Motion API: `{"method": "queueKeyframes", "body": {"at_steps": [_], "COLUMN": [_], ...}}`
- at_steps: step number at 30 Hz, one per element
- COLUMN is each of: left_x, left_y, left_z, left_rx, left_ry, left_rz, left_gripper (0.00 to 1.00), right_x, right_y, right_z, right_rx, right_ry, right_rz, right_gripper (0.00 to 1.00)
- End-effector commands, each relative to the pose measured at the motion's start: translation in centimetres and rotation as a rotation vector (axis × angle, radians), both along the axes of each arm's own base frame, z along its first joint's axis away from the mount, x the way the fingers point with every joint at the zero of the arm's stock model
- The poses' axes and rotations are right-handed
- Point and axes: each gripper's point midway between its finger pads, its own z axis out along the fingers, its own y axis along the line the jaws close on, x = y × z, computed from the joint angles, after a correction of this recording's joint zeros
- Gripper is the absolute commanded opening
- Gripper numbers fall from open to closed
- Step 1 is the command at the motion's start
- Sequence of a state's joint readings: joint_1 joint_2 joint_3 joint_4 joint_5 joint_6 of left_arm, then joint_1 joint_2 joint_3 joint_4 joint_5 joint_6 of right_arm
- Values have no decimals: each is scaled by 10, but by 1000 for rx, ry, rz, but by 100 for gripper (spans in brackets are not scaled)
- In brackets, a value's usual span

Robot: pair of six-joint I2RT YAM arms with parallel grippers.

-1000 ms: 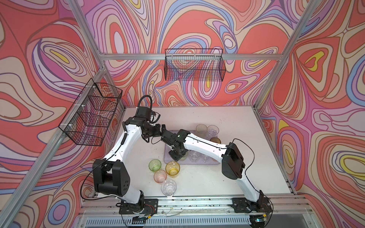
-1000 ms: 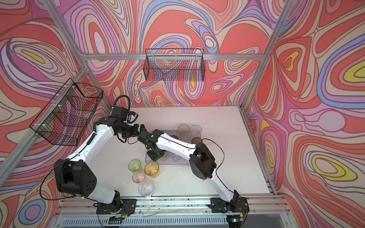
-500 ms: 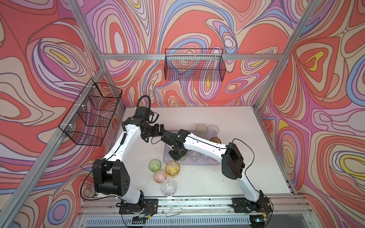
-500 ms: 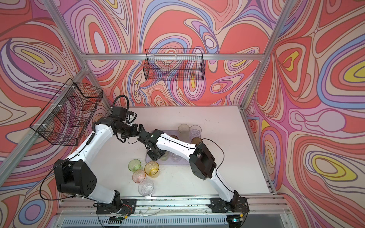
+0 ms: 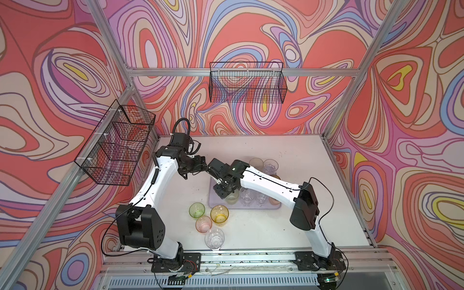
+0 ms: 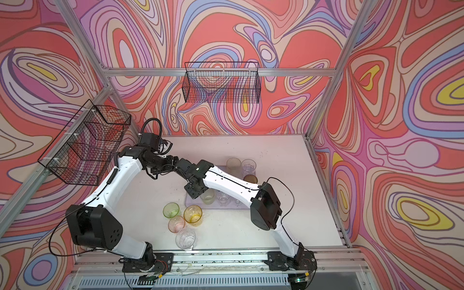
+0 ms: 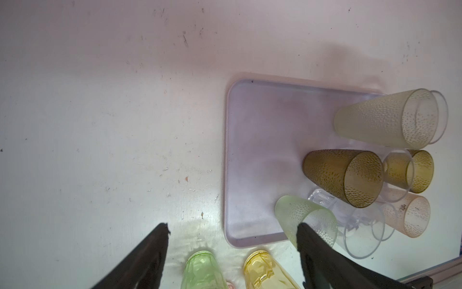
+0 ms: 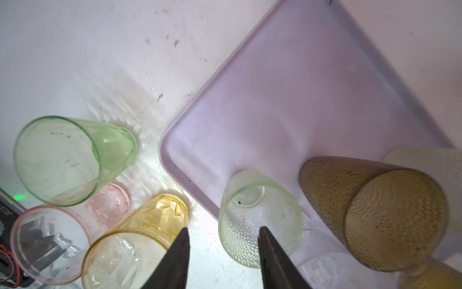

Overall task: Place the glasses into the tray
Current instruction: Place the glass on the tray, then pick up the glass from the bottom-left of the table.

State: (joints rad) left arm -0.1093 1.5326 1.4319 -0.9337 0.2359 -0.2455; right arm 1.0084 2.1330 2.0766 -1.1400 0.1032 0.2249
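The right fingers (image 8: 175, 262) are held apart above a corner of the tray (image 8: 300, 87). One fingertip is seen over the mouth of the pale green dimpled glass (image 8: 240, 225) and the other outside its rim, so the glass's near wall lies between them; whether it is touched cannot be told. That glass is stood upright just inside the tray's rounded corner. An olive-brown glass (image 8: 375, 212) is set just beside it, farther in, and clear glasses (image 5: 247, 197) are lined along the same tray edge.

The left fingers (image 7: 147, 255) are spread wide with nothing gripped; the tray's corner and a green and an amber glass are seen between them.

Off that tray corner, toward the bench edge where the arms are mounted, four glasses are clustered on the bench: a faceted green glass (image 5: 196, 209), an amber glass (image 5: 219, 213), a pink glass (image 5: 203, 223) and a clear faceted glass (image 5: 214, 238). The amber glass is the one nearest the right fingers.

In both top views much of the tray is hidden by the right forearm (image 5: 266, 179), and the two wrists are seen close together.
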Motion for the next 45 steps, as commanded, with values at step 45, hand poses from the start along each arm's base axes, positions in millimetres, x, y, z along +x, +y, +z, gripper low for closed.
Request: {"method": "queueKeyframes", "body": {"at_steps": [45], "left_x": [-162], "left_y": [39], "left_z": [-43], "left_rx": [79], "left_ry": [373], "left_rz": [296], "left_gripper": [63], "right_x": [60], "right_y": [-138], "right_z": [134], "right_rx": [118], "right_ry": [-555], "right_rz": [-361], "right_gripper": [88]}}
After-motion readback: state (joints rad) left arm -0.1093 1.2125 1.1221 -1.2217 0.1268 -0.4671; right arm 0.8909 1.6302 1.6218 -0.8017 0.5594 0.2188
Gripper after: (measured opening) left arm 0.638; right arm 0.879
